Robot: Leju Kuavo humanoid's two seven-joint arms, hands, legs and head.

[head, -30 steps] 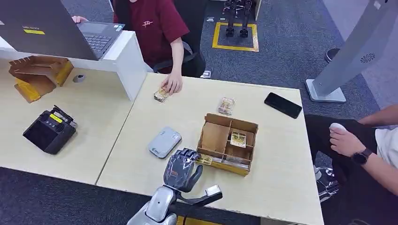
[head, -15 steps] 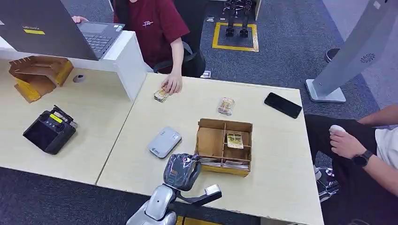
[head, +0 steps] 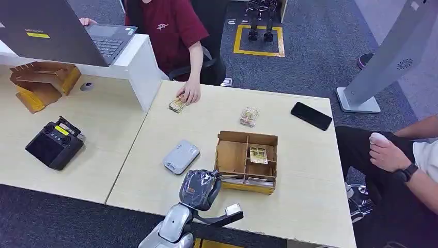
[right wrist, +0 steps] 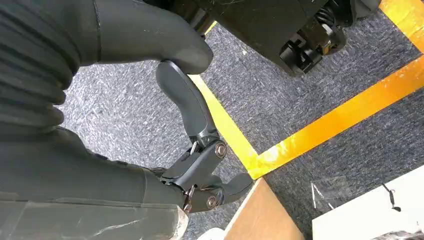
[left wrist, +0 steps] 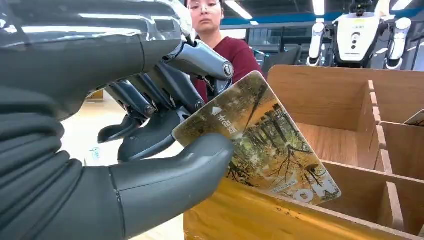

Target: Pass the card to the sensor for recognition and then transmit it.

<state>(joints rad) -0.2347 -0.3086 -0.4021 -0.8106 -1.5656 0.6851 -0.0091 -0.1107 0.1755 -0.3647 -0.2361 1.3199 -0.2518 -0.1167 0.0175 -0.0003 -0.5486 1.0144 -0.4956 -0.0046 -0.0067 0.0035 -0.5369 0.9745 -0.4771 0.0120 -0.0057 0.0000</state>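
Note:
My left hand [head: 199, 188] is at the near left corner of the brown divided box [head: 235, 155]. It pinches a card [left wrist: 260, 140] printed with trees between thumb [left wrist: 170, 185] and fingers, with the card's far end still over the box's front slot. Another card [head: 258, 154] lies in a right compartment. The grey-white sensor [head: 181, 156] lies on the table just left of the box. My right hand [right wrist: 195, 145] hangs beside the table over the carpet, fingers loosely bent, holding nothing.
A person in red rests a hand on a card stack [head: 177, 105] at the far edge. Another card stack [head: 248, 117] and a black phone [head: 311, 115] lie beyond the box. A black controller [head: 54, 143] sits on the left table. A second person sits at right.
My left hand's fingers have curled in around the card. The box has swung from tilted to square with the table. The person at right has raised a hand slightly.

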